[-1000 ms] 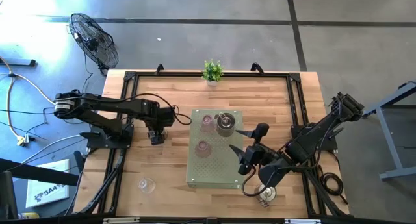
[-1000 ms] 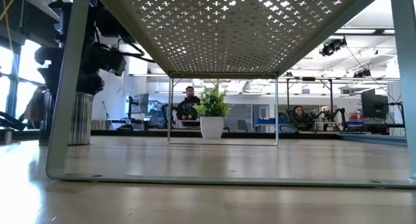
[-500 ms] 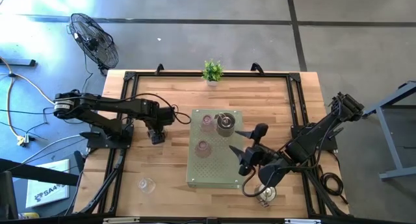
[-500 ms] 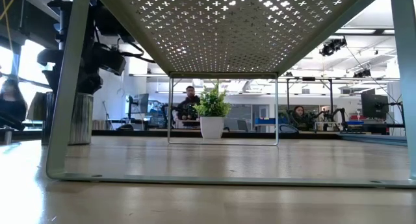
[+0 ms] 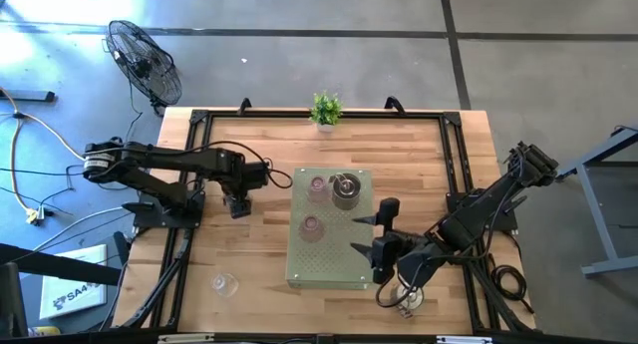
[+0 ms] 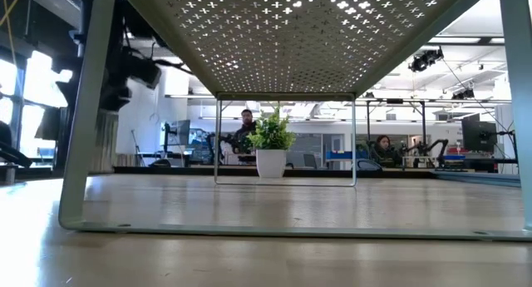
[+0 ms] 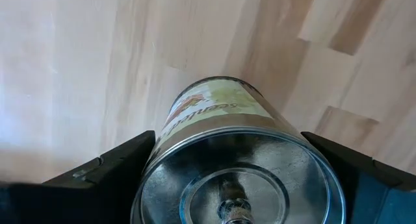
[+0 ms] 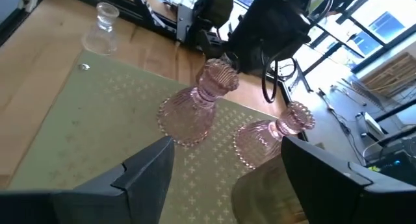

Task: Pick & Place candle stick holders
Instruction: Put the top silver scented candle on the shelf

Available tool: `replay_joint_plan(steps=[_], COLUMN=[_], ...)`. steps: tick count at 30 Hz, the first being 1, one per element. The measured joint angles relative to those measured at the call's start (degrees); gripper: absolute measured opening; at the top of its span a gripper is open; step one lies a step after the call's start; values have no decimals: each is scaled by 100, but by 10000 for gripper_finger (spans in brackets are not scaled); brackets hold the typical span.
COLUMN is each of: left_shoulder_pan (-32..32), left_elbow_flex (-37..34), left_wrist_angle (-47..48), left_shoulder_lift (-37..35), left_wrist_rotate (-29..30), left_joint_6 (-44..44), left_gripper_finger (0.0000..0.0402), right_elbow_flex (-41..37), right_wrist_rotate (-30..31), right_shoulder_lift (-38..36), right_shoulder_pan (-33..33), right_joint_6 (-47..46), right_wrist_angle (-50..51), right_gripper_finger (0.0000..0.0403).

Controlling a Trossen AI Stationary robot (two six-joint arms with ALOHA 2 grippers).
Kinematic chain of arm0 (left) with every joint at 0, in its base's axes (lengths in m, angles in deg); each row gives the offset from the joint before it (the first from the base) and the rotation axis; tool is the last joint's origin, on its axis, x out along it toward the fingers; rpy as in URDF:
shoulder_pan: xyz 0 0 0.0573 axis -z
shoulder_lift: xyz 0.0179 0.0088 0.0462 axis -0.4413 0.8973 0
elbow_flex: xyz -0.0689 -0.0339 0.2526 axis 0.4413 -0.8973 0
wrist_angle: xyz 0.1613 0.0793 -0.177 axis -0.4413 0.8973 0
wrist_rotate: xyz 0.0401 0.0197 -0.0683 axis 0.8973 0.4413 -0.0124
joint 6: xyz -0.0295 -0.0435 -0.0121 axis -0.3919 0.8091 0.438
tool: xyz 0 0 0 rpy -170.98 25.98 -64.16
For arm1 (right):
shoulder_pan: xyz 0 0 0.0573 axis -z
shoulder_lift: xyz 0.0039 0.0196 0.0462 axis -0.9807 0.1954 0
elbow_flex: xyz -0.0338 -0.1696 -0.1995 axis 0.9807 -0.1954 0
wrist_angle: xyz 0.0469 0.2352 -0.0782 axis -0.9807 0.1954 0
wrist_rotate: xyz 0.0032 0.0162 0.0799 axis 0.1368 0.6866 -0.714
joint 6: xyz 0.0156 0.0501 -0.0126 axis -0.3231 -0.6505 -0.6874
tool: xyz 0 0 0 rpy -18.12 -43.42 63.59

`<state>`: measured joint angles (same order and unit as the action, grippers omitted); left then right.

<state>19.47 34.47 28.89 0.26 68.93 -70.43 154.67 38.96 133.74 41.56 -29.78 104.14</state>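
Wood: a pale butcher-block table (image 5: 249, 264) is framed by black rails, with a pale green perforated metal stand (image 5: 329, 269) at its middle serving as the placing spot.
Pink glass: two ribbed pinkish glass candle stick holders are set upright on the stand, one nearer its middle (image 8: 198, 106) (image 5: 312, 226) and one by its far edge (image 8: 276, 136) (image 5: 318, 187); both appear already placed.
Silver metal: a round silvery metal holder (image 5: 345, 188) stands on the stand's far edge just beside the far pink one.
Clear glass: a small clear glass holder (image 5: 225, 282) (image 8: 104, 19) stands alone on the wood near the table's front left corner, apparently not yet collected.
Second metal piece: a small silvery holder (image 5: 408, 299) lies on the wood near the front right, beneath the right arm.
Left gripper: the left gripper (image 7: 237, 178) is held low over the table left of the stand, fingers (image 7: 107, 165) pinching a silvery tin holder with a printed label (image 7: 224, 130), presumably gripped for carrying to the stand.
Right gripper: the right gripper (image 5: 371, 234) hangs over the stand's right edge, fingers (image 8: 146, 165) spread and empty, probably freed after a placement.
Bystander: a small green potted plant (image 5: 325, 110) sits at the table's far edge.
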Motion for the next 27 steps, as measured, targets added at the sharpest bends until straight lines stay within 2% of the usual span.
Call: replay_joint_plan(steps=[4, 8, 14, 27], left_shoulder_pan=[62, 299, 676, 866], left_elbow_flex=[396, 813, 1312, 1395], left_wrist_angle=[334, 688, 1130, 1318], left_shoulder_lift=[-2, -2, -9, -11], left_wrist_rotate=[-66, -22, 286, 321], left_joint_6=[16, 54, 301, 623], left_gripper_finger=[347, 347, 347, 347], right_elbow_flex=[0, 0, 0, 0], right_wrist_rotate=[-10, -293, -574, -595], right_shoulder_lift=[0, 0, 0, 0], right_shoulder_pan=[45, 85, 129, 133], right_joint_6=[22, 33, 19, 11], right_wrist_angle=[-94, -93, -259, -315], right_gripper_finger=[277, 277, 277, 277])
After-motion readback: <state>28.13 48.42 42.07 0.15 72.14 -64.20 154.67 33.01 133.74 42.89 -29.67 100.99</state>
